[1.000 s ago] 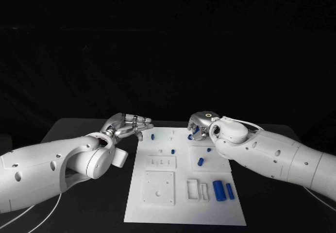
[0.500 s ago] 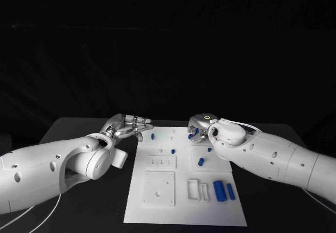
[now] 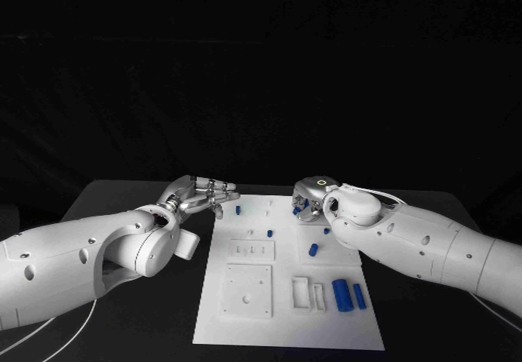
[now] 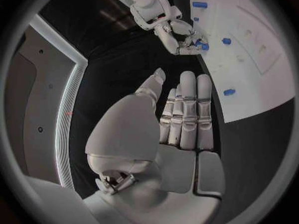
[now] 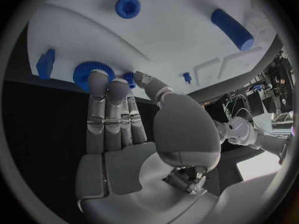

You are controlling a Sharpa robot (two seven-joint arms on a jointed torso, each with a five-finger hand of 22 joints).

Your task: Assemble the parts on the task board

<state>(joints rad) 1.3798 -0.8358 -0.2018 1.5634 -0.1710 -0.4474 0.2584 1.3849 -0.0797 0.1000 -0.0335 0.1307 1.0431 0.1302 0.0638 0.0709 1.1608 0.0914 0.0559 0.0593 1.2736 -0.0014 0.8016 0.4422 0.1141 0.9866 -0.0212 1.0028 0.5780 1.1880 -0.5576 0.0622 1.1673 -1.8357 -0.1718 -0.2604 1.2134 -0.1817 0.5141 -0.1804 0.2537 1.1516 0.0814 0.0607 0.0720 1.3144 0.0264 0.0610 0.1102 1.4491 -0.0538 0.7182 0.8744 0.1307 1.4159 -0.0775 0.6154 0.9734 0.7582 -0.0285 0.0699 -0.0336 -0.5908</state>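
The white task board (image 3: pixel 288 320) lies in the middle of the table, with small blue parts scattered on it. My right hand (image 3: pixel 310 199) hangs over the board's far right corner. Its fingertips and thumb close round a blue ridged round part (image 5: pixel 87 73), which also shows as a blue spot (image 3: pixel 296 212) under that hand. In the left wrist view that hand (image 4: pixel 176 33) pinches the blue part (image 4: pixel 202 46) by the board's edge. My left hand (image 3: pixel 202 194) hovers just off the board's far left corner, fingers straight, thumb apart, holding nothing.
Loose blue parts lie on the board: one short (image 3: pixel 237 213), one small (image 3: pixel 268 234), a slanted one (image 3: pixel 312 250), two long ones side by side (image 3: pixel 339 294) at the near right. Raised white blocks (image 3: pixel 249 289) sit at the near left. Black table surrounds the board.
My right hand has crept slightly left and farther over the board's far corner, staying on the blue round part. The left hand has hardly moved.
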